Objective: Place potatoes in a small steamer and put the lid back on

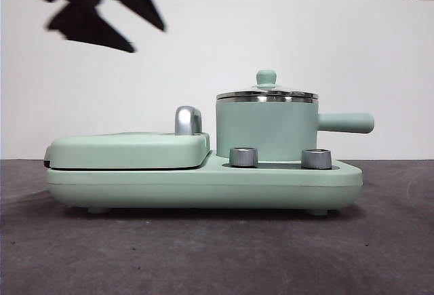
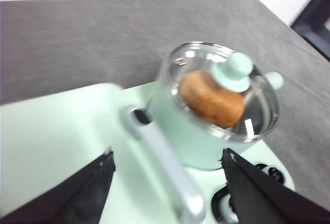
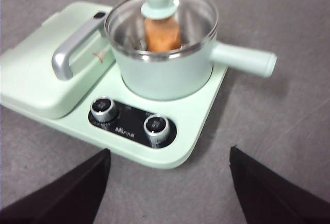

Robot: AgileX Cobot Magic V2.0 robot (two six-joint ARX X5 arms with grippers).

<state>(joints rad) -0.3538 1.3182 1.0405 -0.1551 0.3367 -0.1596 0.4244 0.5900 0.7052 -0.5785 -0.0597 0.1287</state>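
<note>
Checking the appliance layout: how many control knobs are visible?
2. Both sit on the black panel in front of the small steamer: one knob toward the griddle handle, the other knob beside it.

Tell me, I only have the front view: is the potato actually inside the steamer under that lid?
Observer: Yes. In the left wrist view the potato shows through the glass lid, inside the small steamer.
Operator: Is the lid seated, or is a gripper holding it?
Observer: Seated on the rim. The left gripper is above the griddle cover, jaws wide apart, holding nothing.
Operator: And the right one?
Observer: The right gripper is open too, back from the appliance over the grey table, on the side with the two control knobs.
</note>
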